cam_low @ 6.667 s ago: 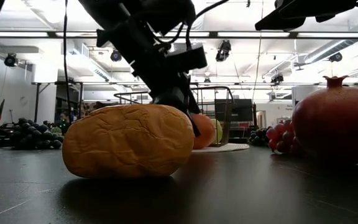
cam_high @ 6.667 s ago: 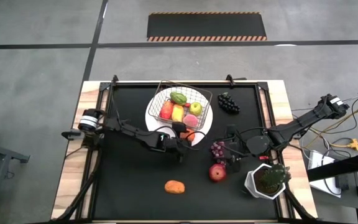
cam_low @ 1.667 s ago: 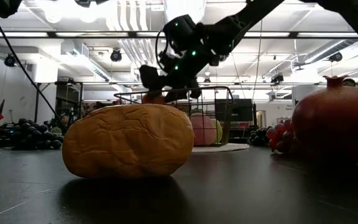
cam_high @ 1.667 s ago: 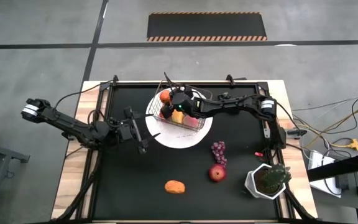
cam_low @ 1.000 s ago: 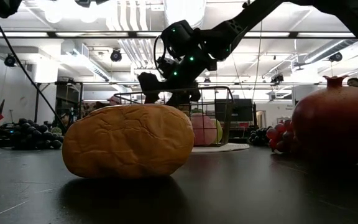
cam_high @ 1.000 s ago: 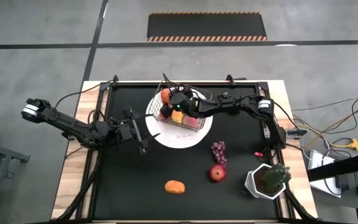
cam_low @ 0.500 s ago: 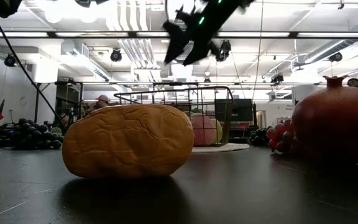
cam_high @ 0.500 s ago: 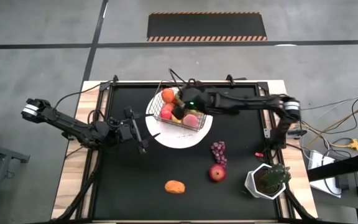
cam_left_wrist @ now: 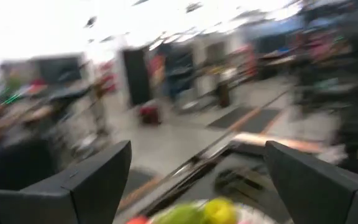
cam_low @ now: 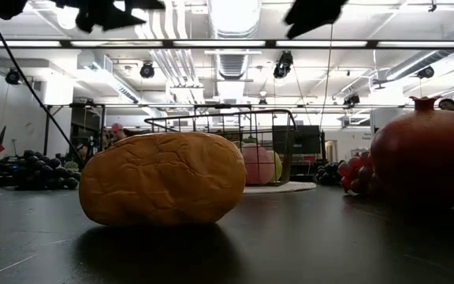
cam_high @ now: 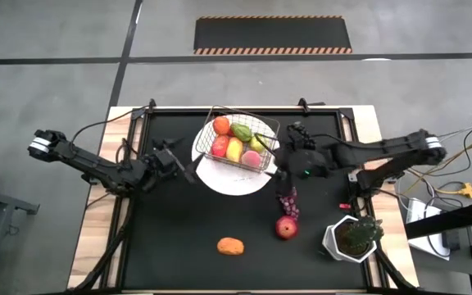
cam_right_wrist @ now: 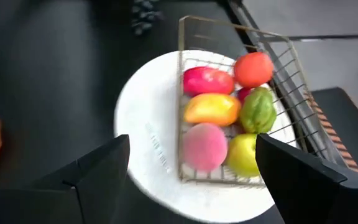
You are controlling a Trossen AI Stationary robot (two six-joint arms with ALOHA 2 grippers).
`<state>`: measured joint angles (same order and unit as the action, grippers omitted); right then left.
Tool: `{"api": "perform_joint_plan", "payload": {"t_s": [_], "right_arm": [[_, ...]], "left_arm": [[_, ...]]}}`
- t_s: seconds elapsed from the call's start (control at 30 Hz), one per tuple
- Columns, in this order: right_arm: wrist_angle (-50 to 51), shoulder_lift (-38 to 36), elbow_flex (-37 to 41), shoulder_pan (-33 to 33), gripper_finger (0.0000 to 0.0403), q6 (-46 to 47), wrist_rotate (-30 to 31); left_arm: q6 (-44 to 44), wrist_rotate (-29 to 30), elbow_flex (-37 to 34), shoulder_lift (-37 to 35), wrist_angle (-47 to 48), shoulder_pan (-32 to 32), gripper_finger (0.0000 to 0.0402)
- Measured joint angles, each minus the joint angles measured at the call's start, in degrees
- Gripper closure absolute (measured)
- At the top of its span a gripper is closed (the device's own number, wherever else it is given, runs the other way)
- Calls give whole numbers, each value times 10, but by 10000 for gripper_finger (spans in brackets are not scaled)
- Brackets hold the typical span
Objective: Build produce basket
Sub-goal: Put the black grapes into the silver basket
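the wire basket sits on a round white plate toward the far middle of the black table. inside it i can see an orange, a green pepper, a red apple, a yellow mango, a pink peach and a green apple, all packed close together.

the right gripper hangs just off the plate's right edge, above the table, its fingers spread wide with nothing between them; from its own wrist camera the basket and its fruit lie straight ahead between the two dark fingers.

the left gripper hovers just beside the plate's left edge, fingers apart and empty too.

still out on the table: a purple grape bunch just below the right gripper, a pomegranate near it, and a wrinkled orange fruit toward the front. a white pot with a green plant stands at the front right corner.
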<state>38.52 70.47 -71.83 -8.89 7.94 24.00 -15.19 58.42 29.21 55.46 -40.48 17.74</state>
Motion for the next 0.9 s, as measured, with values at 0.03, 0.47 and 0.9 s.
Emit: {"api": "perform_joint_plan", "payload": {"t_s": [0.03,0.47,0.9], "right_arm": [[-1,-16,16,-10,74,1,0],[-110,-206,198,-42,74,-37,0],[-153,-258,258,-42,74,-52,-2]], "left_arm": [[23,27,0,0,23,0,53],[648,-233,98,22,756,-70,72],[338,-383,127,182,971,-114,87]]}}
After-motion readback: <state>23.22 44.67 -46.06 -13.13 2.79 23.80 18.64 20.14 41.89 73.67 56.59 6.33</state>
